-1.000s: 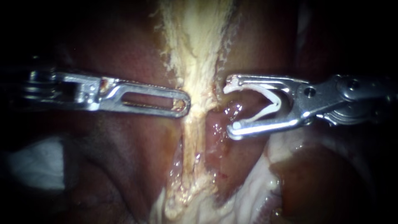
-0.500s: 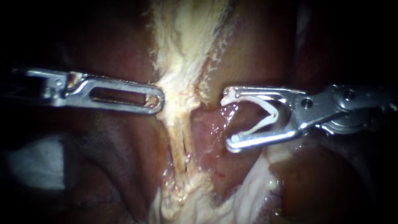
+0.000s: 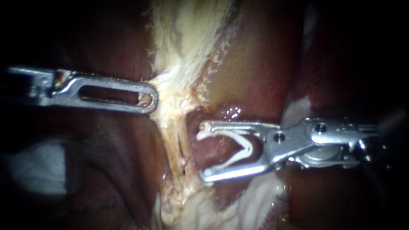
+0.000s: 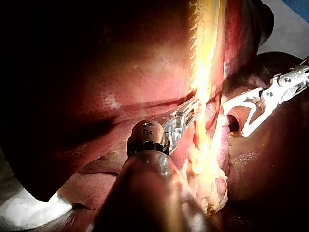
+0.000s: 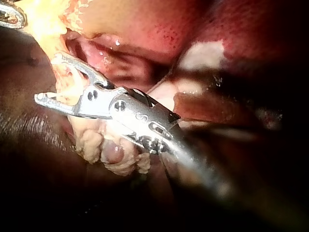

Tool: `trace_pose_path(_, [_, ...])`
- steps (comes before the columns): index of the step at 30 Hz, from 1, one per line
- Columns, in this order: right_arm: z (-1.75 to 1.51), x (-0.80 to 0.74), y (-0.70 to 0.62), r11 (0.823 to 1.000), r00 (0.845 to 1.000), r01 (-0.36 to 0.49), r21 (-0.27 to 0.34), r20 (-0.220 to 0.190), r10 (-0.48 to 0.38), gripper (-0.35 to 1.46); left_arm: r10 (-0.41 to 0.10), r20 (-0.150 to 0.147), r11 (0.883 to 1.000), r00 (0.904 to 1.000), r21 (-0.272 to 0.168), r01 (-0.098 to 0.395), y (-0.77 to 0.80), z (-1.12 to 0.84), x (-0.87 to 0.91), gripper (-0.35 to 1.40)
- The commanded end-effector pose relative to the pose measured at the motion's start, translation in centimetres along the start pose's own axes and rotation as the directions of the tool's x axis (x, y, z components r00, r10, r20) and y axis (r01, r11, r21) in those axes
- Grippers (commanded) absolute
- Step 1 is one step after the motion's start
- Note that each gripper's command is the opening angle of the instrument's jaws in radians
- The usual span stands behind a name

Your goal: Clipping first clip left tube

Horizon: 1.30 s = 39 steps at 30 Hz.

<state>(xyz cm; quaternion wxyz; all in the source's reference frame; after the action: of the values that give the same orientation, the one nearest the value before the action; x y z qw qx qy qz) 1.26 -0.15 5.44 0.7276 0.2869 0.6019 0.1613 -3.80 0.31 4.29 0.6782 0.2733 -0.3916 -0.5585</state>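
Two jaws of my right instrument (image 3: 202,155) stand wide apart, each lying along one leg of the open white clip (image 3: 246,149) they carry between them. The clip's mouth faces the stalk of tissue and stops just beside it, enclosing nothing yet. Ahead of that mouth run two thin tan strands with a dark slit between them. The nearer is the second strand (image 3: 186,155), and the left tube (image 3: 172,147) lies beyond it, so the clip does not have to pass the left one to reach the one it is meant for. My left instrument (image 3: 147,97) is clamped on the edge of the pale fatty band (image 3: 187,51) above the strands and draws it sideways into a small tent over the dark liver (image 3: 260,64). I judge the tube to be soft, wet and slippery, thin enough to tear or roll out of the clip (the glistening film on it suggests as much). The best purchase looks to be the bare middle stretch, square across, clear of the ragged fat above and below it.
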Motion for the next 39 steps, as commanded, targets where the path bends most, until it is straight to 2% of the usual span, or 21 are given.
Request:
trace_pose_path(1, [0.05, -0.05, 0.02, 1.0, 1.0, -0.003, 0.002, 0.002, 0.003, 0.58, 0.0, 0.0, 1.0, 1.0, 0.0, 0.0, 0.0, 0.0, 0.0, -0.35])
trace_pose_path(10, [0.38, -0.4, 0.15, 1.0, 0.999, -0.026, 0.017, 0.021, 0.025, 0.58, 0.0, -0.001, 1.0, 1.0, 0.001, 0.0, 0.01, -0.02, -0.01, -0.35])
trace_pose_path(14, [0.43, -0.5, 0.22, 0.999, 0.999, -0.033, 0.017, 0.024, 0.033, 0.58, 0.0, -0.001, 1.0, 1.0, 0.001, 0.0, 0.0, -0.03, 0.0, -0.35])
trace_pose_path(27, [0.5, -0.67, 0.35, 0.999, 0.998, -0.036, 0.012, 0.051, 0.036, 0.58, -0.003, 0.0, 1.0, 1.0, -0.002, 0.003, -0.07, -0.06, 0.0, -0.35])
trace_pose_path(39, [0.57, -0.7, 0.37, 0.999, 0.996, -0.035, -0.002, 0.076, 0.035, 0.58, -0.006, 0.004, 1.0, 1.0, -0.002, 0.006, -0.13, -0.08, -0.01, -0.35])
